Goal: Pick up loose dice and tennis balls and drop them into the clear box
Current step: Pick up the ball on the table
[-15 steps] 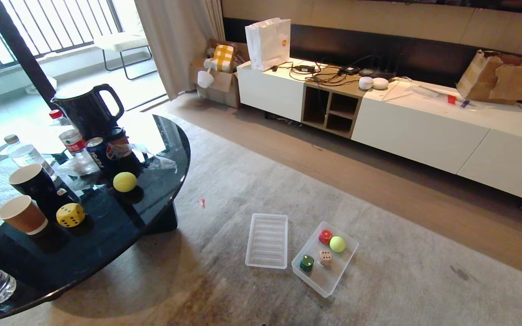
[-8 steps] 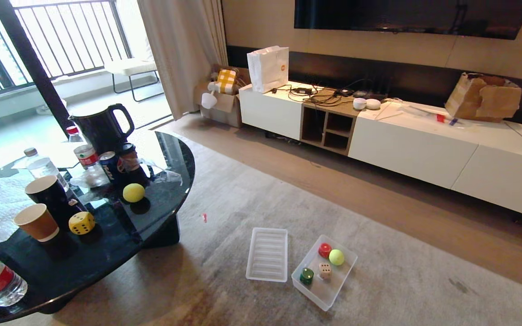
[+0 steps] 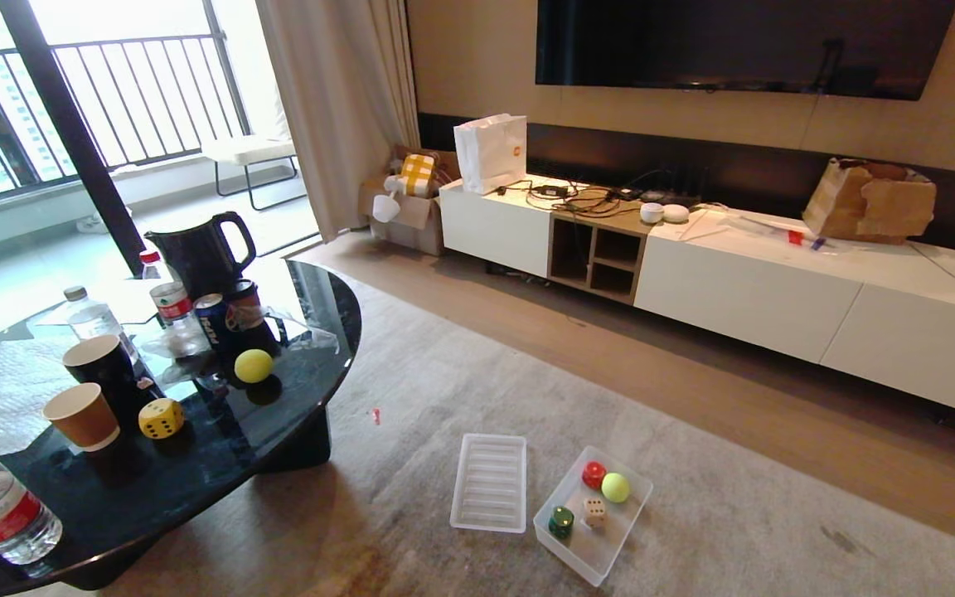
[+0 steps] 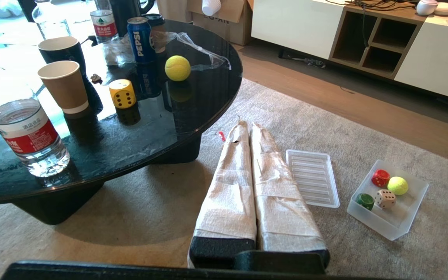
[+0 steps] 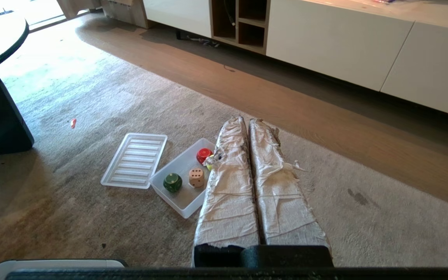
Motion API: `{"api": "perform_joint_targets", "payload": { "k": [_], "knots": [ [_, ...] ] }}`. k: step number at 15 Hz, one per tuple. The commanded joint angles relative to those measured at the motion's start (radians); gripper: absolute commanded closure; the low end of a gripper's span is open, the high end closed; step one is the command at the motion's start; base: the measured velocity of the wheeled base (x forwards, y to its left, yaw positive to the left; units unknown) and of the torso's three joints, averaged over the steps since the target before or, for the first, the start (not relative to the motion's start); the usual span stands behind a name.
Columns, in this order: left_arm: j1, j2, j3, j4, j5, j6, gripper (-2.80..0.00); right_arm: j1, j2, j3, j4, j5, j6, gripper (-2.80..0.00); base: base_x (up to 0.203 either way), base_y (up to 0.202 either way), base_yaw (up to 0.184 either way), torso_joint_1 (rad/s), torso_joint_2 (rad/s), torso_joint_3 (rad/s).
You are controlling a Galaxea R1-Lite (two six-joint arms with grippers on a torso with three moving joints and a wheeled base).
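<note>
Blue can (image 4: 140, 39), upright on the black round counter (image 4: 193, 112): white lettering "PEPSI", running vertically down its side. Water bottle (image 4: 29, 134), near counter edge: red label with white characters, too small to read. No other legible text.

The left gripper (image 4: 249, 126) has its two cloth-wrapped fingers (image 4: 233, 186) pressed together, hanging over the carpet (image 4: 130, 217). On the round black table (image 4: 193, 116), a yellow die (image 4: 122, 93) sits near a brown paper cup (image 4: 65, 85), and a tennis ball (image 4: 177, 68) lies towards the table's edge, beside a cola can (image 4: 140, 39). On the carpet, the clear box (image 4: 410, 217) holds a red die (image 4: 380, 177), a green die (image 4: 364, 200), a beige die (image 4: 385, 198) and a second ball (image 4: 398, 185). A ribbed lid (image 4: 312, 177) lies beside it.
</note>
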Motion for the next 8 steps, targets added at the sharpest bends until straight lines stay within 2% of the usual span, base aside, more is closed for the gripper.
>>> {"api": "perform_joint_targets", "payload": {
  "k": [1, 8],
  "knots": [
    [0.0, 0.0, 0.0, 0.0, 0.001, -0.001, 0.0, 0.0, 0.002, 0.003, -0.001, 0.0, -0.006, 0.0, 0.0, 0.0, 0.0, 0.0, 0.0, 0.0],
    [0.0, 0.0, 0.0, 0.0, 0.001, -0.001, 0.0, 0.0, 0.002, 0.003, 0.002, 0.003, -0.017, 0.0, 0.0, 0.0, 0.0, 0.0, 0.0, 0.0]
  ]
}}
